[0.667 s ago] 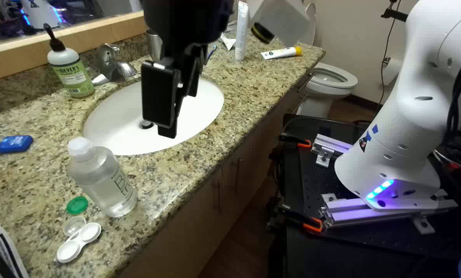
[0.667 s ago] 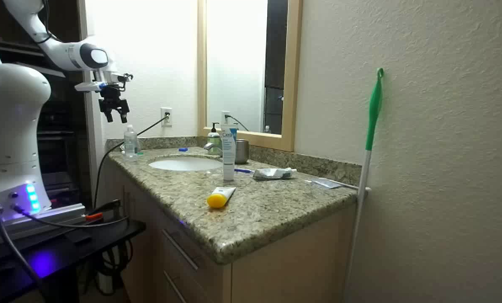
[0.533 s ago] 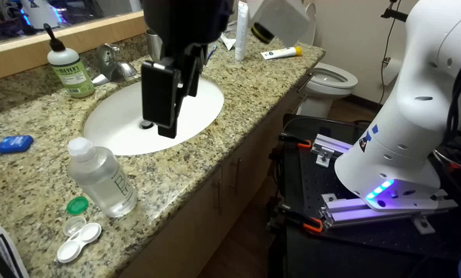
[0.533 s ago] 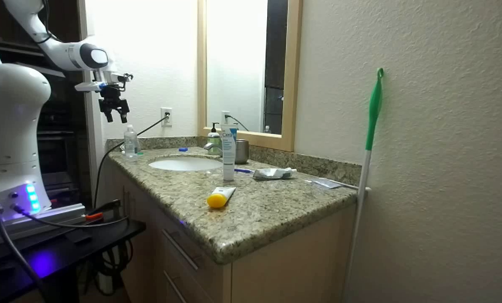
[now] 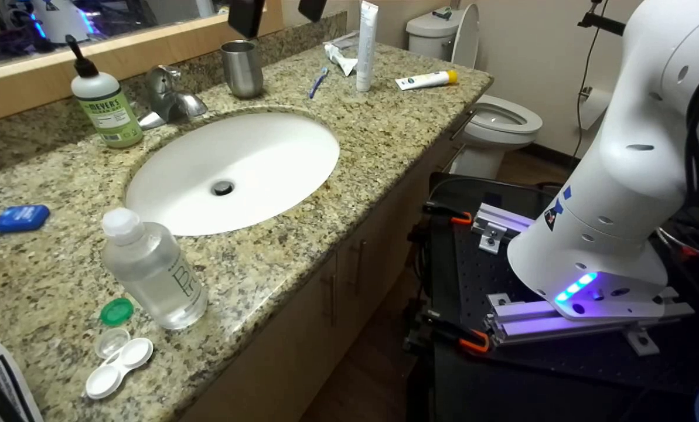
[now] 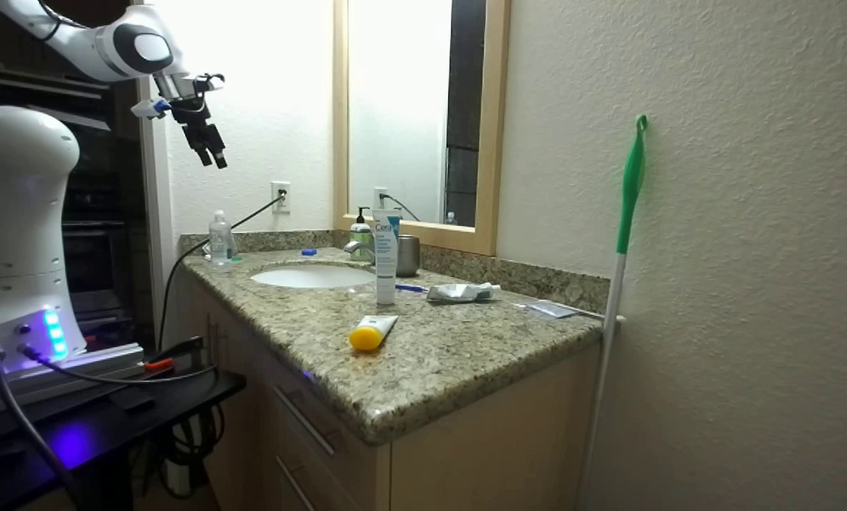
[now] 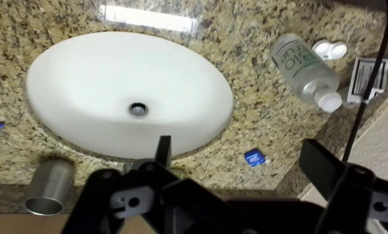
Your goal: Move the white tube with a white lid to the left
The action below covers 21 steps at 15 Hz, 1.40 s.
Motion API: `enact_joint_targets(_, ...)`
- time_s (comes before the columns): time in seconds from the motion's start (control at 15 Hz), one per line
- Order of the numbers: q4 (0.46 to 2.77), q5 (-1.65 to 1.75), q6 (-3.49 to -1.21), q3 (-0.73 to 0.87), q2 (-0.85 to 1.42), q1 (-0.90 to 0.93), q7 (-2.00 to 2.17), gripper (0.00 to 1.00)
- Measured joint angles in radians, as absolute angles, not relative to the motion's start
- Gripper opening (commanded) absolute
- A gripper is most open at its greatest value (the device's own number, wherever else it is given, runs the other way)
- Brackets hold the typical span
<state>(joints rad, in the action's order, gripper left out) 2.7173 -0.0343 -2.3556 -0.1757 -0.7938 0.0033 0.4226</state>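
The white tube stands upright on its white lid on the counter beyond the sink. Both exterior views show the tube point(image 5: 367, 44) point(image 6: 386, 248) and its lid point(image 5: 363, 83) point(image 6: 385, 294); neither shows in the wrist view. My gripper is open, with nothing between its fingers point(image 7: 236, 143). It hangs tilted in the air, high above the counter and well apart from the tube. In an exterior view the gripper point(image 6: 214, 163) is above the end with the clear bottle; in an exterior view only its fingertips point(image 5: 279, 22) show at the top edge.
Near the tube lie a yellow-capped tube point(image 5: 426, 80), a crumpled white tube point(image 6: 462, 292) and a blue toothbrush point(image 5: 319, 83). A metal cup point(image 5: 242, 69), faucet point(image 5: 173, 99) and green soap bottle point(image 5: 108, 111) stand behind the sink point(image 5: 279, 205). A clear bottle point(image 5: 156, 272) stands at the near end.
My gripper has risen and tilted, with the arm lifting, and has mostly left the top of an exterior view. The tube and the other objects have not moved.
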Motion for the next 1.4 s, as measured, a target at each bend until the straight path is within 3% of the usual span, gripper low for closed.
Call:
enact_joint_targets(0.47, 2.713, -0.004, -2.329, -0.203, -0.774, -0.048, 0.496, 1.0)
enact_joint_targets(1.07, 2.576, 0.225, -2.034, 0.031, -1.04, -0.42, 0.496, 1.0)
enact_joint_targets(1.4, 2.577, 0.229, -1.982, 0.035, -1.055, -0.435, 0.49, 1.0)
